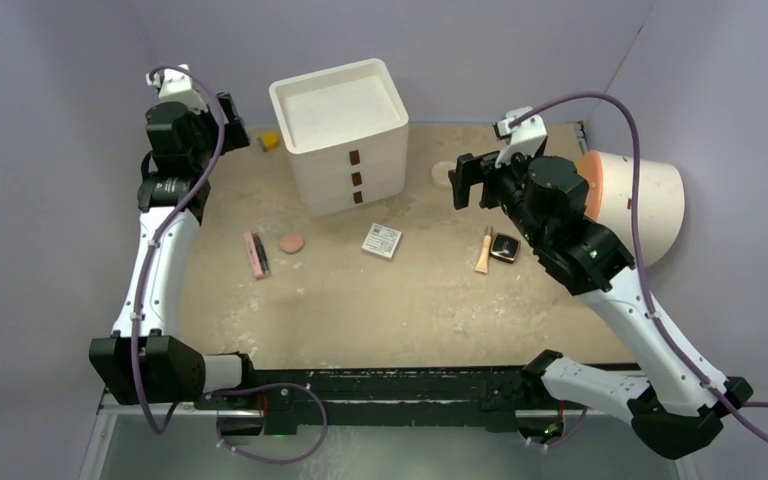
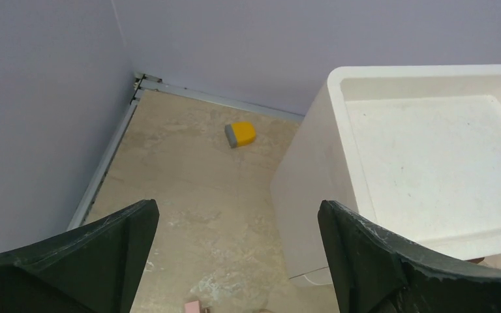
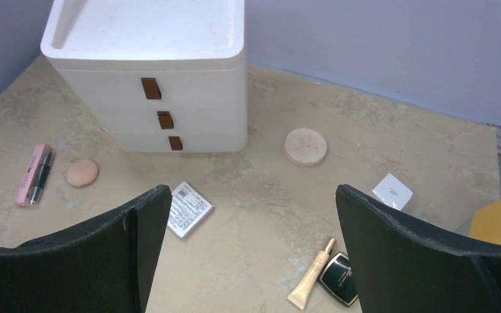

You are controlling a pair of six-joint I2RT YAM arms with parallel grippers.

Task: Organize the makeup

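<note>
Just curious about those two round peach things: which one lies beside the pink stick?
The smaller, darker peach disc, just right of the pink stick. The paler, wider disc sits apart, right of the white drawers.

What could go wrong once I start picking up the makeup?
The tan tube lies right against the black compact, so grabbing one could knock the other away. The white drawer unit looks fully shut, with small brown pulls; tugging one might drag the whole unit.

Scattered makeup [image 1: 381,240], each piece flat
</note>
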